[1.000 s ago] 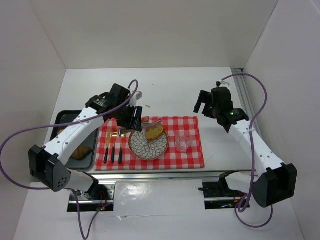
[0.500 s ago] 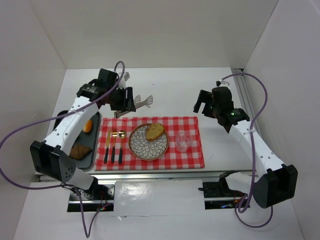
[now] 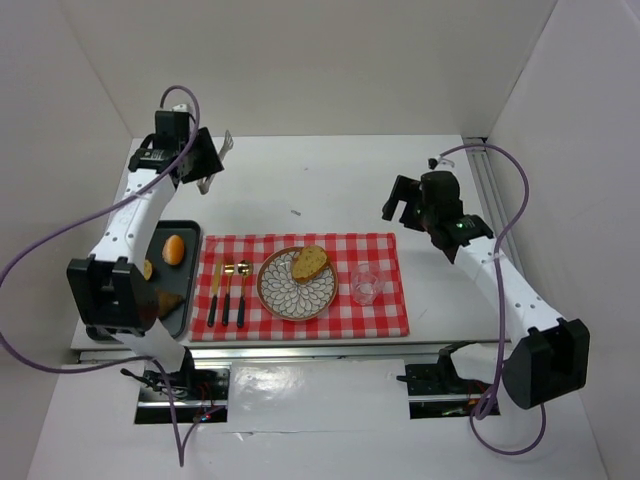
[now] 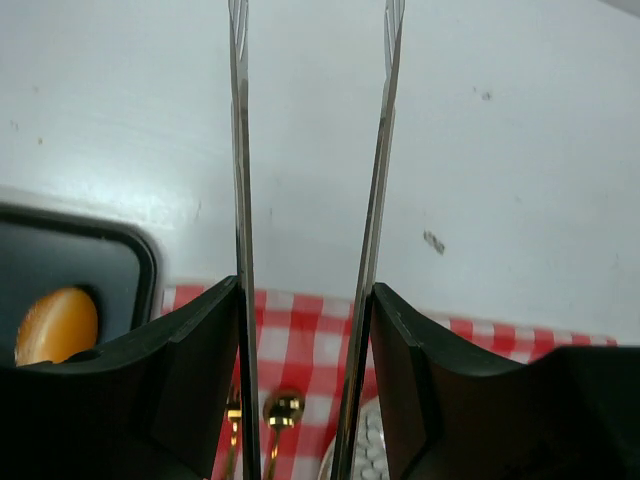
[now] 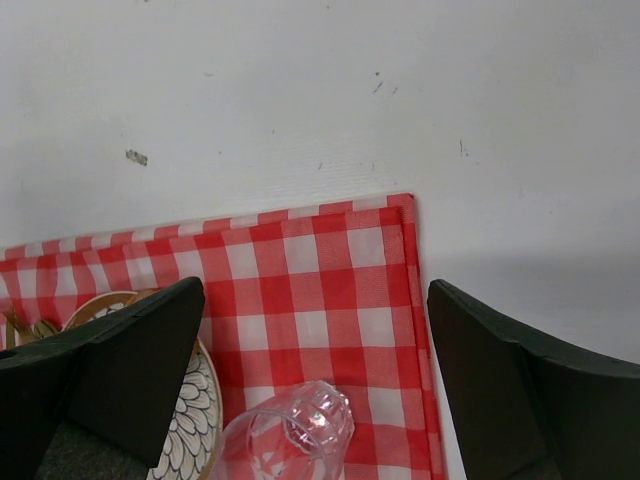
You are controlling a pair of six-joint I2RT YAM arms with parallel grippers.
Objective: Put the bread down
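Lying on the plate (image 3: 288,299), bread (image 3: 309,263)

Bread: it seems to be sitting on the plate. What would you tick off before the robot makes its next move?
1. Bread lies on the plate: ok.
2. Bread fully inside the plate's rim: cannot tell; it sits at the far right edge.
3. Left hand open, nothing between its blades: ok.
4. Left hand well away from the plate, over the table's far left corner: ok.
5. Right hand open and empty: ok.
6. Glass stands on the cloth, apart from the plate: ok.
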